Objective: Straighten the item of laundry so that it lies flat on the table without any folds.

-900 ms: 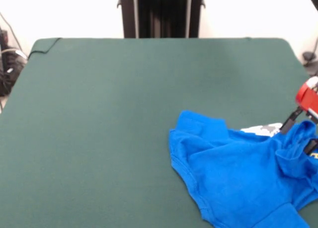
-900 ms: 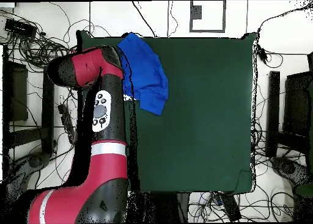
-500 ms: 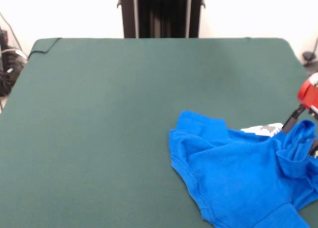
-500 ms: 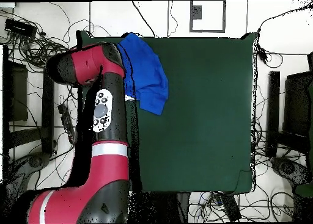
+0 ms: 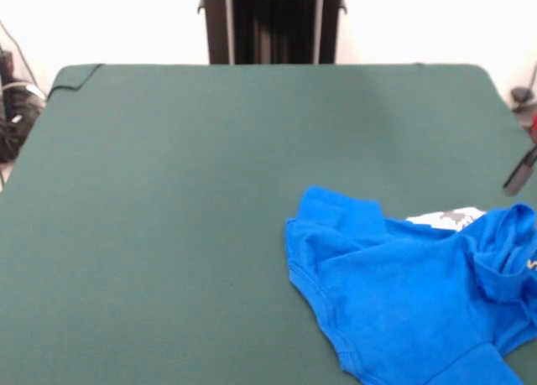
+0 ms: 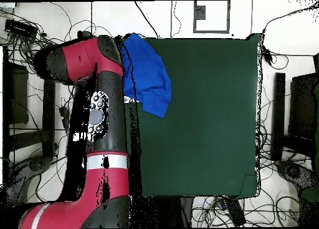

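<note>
Laundry item (image 5: 411, 297): you have a bright blue T-shirt bunched at one corner of the green table (image 5: 210, 192), still rumpled, not flat. In the front view it lies just below and beside the gripper (image 5: 520, 169), apart from it, with bare felt between the two.

Gripper: you see only a dark sliver of it at the right edge of the front view, with a speck of red above. Most of it is cut off by the frame. You cannot tell whether it is spread or closed, and nothing shows in its grip.

Shirt, front view: a sleeve sticks out on the side away from the gripper. A raised fold stands up on the side nearest it. A small patch of white-grey print (image 5: 446, 218) peeks out at the shirt's upper edge, close under the gripper. The lower and right parts of the shirt run out of frame.

Overhead view: the red arm (image 6: 93, 77) crosses the table's edge and covers part of the shirt (image 6: 149, 77). The gripper itself is hidden under the arm there.
</note>
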